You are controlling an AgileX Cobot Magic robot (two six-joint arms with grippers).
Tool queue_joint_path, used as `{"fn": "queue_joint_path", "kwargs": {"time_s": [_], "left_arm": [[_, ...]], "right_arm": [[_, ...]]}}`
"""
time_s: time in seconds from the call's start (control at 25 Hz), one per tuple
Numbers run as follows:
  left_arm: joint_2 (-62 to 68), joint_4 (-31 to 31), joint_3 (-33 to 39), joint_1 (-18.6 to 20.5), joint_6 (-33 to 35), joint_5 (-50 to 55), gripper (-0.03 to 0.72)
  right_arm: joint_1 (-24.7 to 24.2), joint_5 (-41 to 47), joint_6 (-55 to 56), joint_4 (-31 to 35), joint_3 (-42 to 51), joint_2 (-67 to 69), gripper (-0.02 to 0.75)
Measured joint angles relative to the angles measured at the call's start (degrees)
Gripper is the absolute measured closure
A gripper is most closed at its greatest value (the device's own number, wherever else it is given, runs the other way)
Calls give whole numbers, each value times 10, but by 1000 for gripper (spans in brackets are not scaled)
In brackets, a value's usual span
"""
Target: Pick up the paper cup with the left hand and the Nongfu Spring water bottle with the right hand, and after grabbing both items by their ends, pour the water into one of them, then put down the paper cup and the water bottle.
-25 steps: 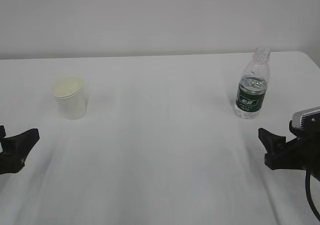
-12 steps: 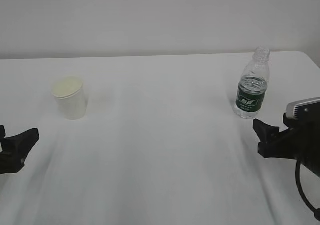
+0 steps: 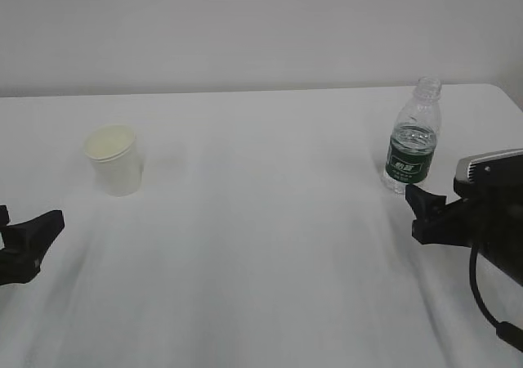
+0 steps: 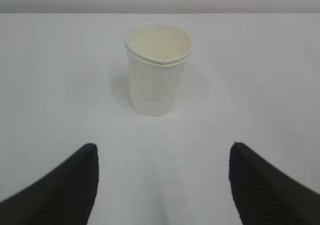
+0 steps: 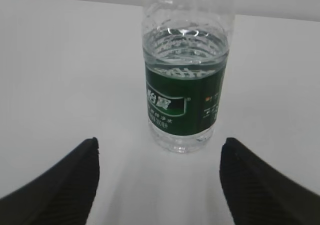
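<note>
The paper cup (image 4: 157, 70) is matt white paper with a rolled rim and a pale cream inside. The water bottle (image 5: 186, 70) is clear, glossy, ribbed plastic with a smooth dark green label. The counter (image 3: 261, 262) looks matt white and smooth, and the jaws are matt black, finely ribbed.

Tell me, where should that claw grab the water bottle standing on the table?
Probably around the green-labelled middle of the water bottle, coming in level from the front, where the open right gripper already faces it. The bottle stands upright, its round body fits between the fingers, and the neck looks capless, so keep it vertical.
</note>
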Motion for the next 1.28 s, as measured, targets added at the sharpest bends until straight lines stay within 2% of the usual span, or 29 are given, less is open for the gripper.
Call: {"fn": "queue_joint_path", "kwargs": {"time_s": [1.28], "left_arm": [[61, -17, -33, 0, 0, 0, 101]], "right_arm": [[0, 0, 0, 26, -48, 39, 165]]}}
